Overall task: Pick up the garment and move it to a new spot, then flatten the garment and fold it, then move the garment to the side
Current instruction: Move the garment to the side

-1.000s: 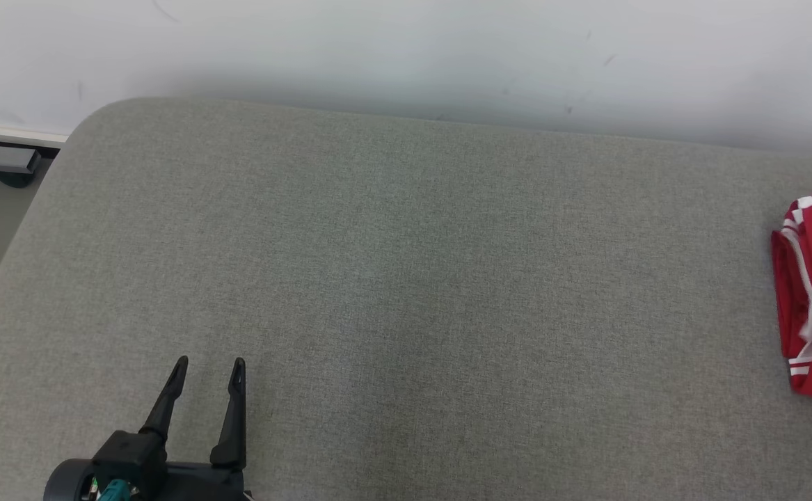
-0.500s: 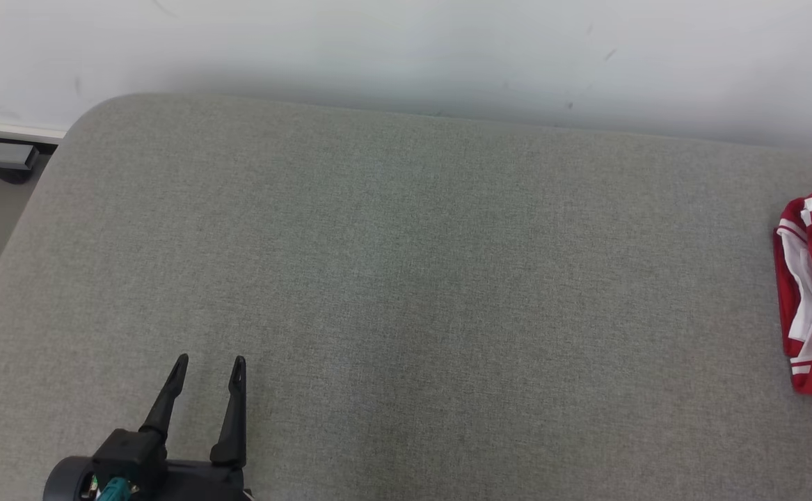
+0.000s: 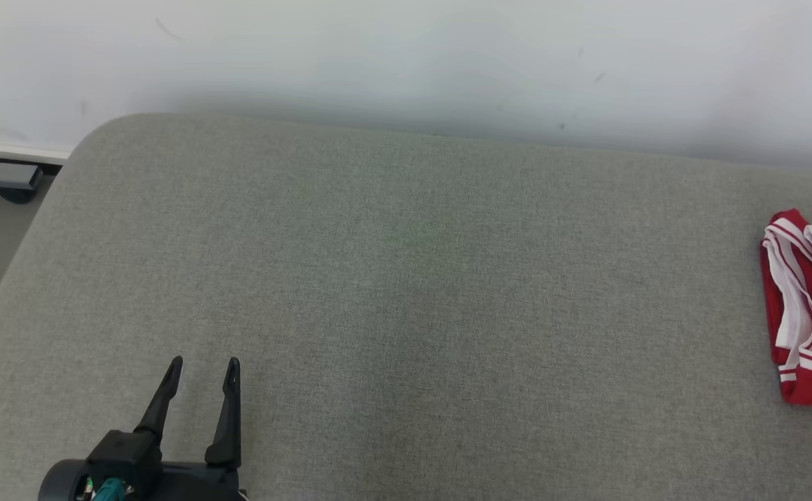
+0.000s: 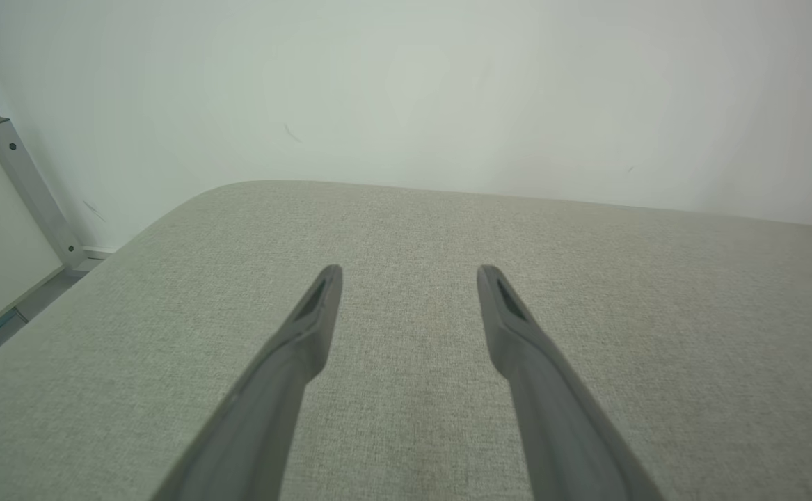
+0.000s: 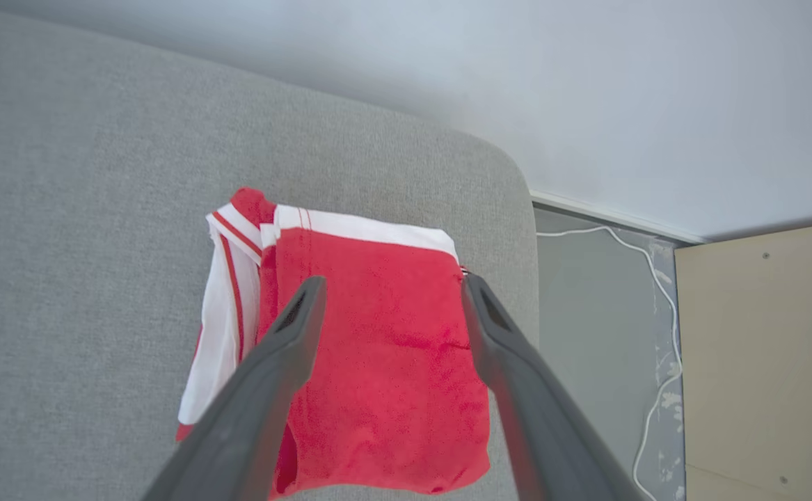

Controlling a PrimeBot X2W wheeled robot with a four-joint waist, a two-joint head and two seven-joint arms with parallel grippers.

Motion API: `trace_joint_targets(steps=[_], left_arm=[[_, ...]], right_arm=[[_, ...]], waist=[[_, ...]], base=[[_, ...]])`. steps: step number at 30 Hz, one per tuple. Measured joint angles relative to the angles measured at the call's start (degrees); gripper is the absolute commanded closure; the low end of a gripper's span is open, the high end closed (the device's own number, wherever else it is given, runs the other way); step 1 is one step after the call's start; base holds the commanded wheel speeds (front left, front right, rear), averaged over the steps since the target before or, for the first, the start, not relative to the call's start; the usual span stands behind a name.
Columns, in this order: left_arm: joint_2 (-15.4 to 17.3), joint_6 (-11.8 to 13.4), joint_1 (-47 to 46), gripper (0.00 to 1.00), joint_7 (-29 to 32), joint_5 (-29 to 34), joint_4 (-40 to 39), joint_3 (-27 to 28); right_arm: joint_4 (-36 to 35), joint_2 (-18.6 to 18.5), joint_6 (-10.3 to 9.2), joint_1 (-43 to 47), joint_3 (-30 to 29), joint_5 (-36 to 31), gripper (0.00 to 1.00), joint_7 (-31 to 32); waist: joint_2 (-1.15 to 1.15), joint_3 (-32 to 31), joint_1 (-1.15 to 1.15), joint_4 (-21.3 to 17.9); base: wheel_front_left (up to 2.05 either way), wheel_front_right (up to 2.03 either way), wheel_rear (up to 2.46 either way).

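The garment (image 3: 810, 306) is red with white stripes, folded into a compact bundle at the far right of the grey cushioned surface (image 3: 406, 292). The right wrist view has the folded garment (image 5: 371, 362) lying flat near the surface's right end. My right gripper (image 5: 392, 285) hovers over it, open, with nothing between its fingers. At the lower left of the head view my left gripper (image 3: 202, 365) stands open above bare fabric, far from the garment. The left gripper (image 4: 409, 275) holds nothing.
A white wall (image 3: 406, 56) runs along the back of the surface. Beyond the right end lies floor with a white cable (image 5: 656, 334) and a beige panel (image 5: 767, 362). A metal rail (image 4: 26, 188) stands at the left end.
The right gripper has opened and let go of the garment, which has settled onto the surface with its folds shifted. The head camera has shifted slightly. The left gripper stays put.
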Motion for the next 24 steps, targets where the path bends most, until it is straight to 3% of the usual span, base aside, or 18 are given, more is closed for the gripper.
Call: trace_joint_targets(steps=[13,20,24], left_arm=[[0.9,0.8,2.6,0.00,0.0,0.1,-1.2,1.9],[1.7,1.2,4.4,0.00,0.0,0.1,-2.0,2.4],[2.1,1.6,4.6,0.00,0.0,0.0,-2.4,2.8]], right_arm=[[-11.4,4.0,0.00,10.6,-5.7,9.0,0.00,-34.2],[-11.8,9.4,0.01,14.4,-6.5,6.5,0.00,-50.5],[-12.9,11.6,0.01,18.7,-9.9,5.3,0.00,-54.4]], waist=[[0.00,-3.8,0.00,-1.4],[0.00,-5.4,-0.01,-3.9],[0.00,-6.3,-0.01,-5.3]], base=[[0.00,0.00,0.00],[0.00,0.00,0.00],[0.00,0.00,0.00]])
